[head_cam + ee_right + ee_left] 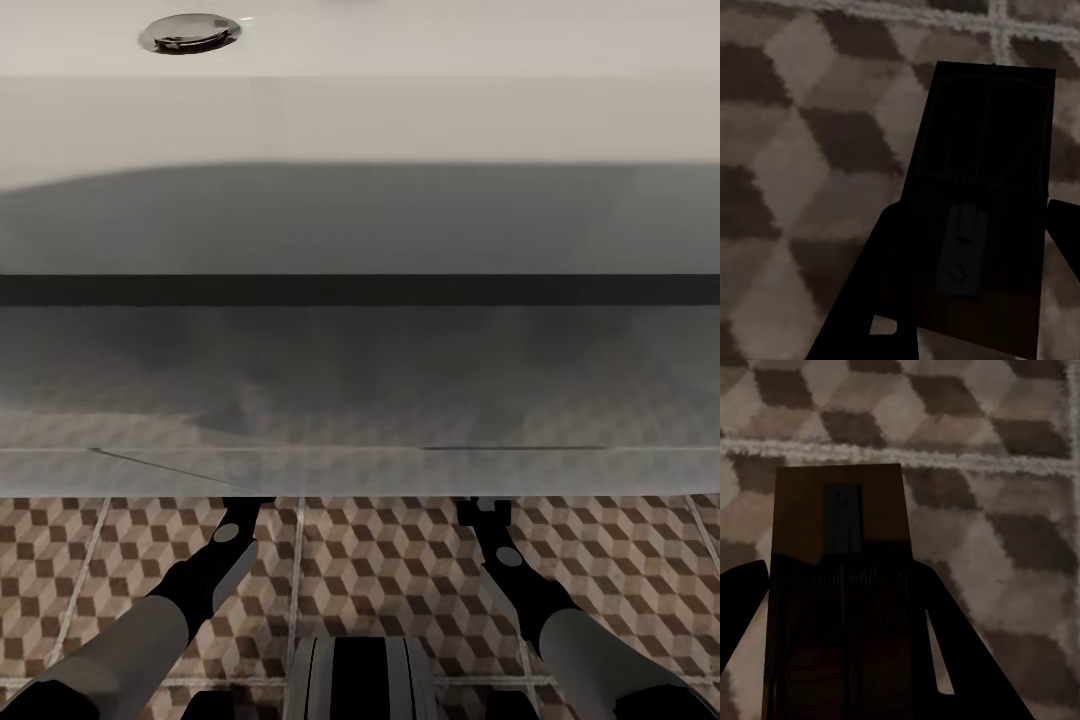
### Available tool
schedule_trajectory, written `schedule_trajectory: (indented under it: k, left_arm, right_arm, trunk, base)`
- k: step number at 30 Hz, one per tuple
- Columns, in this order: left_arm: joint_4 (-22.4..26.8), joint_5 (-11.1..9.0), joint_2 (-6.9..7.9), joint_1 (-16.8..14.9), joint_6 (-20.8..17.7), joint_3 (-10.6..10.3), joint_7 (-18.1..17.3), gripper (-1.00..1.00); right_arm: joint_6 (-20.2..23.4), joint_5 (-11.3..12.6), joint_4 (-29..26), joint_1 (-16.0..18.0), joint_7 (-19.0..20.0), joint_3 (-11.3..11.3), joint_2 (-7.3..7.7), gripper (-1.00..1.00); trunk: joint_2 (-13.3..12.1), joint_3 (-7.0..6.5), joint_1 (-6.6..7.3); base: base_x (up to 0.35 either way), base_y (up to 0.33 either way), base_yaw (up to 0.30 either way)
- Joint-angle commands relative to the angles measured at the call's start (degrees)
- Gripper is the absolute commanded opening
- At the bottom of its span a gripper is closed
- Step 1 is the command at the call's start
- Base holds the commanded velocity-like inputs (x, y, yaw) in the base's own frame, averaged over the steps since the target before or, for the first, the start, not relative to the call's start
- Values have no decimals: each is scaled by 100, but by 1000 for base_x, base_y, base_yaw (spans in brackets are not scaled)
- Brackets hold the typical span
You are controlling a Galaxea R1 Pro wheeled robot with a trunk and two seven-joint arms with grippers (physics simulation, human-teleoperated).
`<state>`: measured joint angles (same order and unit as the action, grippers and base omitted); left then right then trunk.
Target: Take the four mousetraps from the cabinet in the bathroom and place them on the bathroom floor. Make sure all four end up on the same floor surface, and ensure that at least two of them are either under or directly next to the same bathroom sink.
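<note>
Cube-patterned bathroom floor (pixel 400 560) beneath white sink (pixel 360 120), each pincer, left (pixel 840 607) and right (pixel 975 255), clamping a mousetrap (pixel 840 517) (pixel 982 127).

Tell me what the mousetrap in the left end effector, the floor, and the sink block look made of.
Mousetrap: brown board, probably wood, matte, with a dark, likely metal part on top.
Floor: tiles, seemingly ceramic, printed with a cube pattern, pale grout lines between.
Sink: smooth white, glossy, maybe ceramic or lacquer; its front face mirrors the tiles. Its drain looks chrome.

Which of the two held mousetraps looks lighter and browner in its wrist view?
The mousetrap in the left pincer: its board shows warm brown, while the right pincer's mousetrap looks almost black.
</note>
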<state>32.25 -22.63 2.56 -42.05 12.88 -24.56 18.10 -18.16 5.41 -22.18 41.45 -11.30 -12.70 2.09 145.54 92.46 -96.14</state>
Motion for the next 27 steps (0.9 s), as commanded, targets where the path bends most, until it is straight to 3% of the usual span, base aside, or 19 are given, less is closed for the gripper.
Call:
schedule_trajectory:
  k: [1, 27]
  left_arm:
    - [1, -49, 7, -5, 26, -49, 44, -100]
    - [1, -40, 16, -5, 38, -23, 44, -100]
  right_arm:
    - [-21, 53, 3, 3, -28, -48, 6, -100]
    - [-35, 49, 3, 3, -30, -40, 11, -100]
  trunk:
    - [1, 3, 1]
    - [1, 3, 1]
  base:
    - [0, 0, 0]
    - [0, 0, 0]
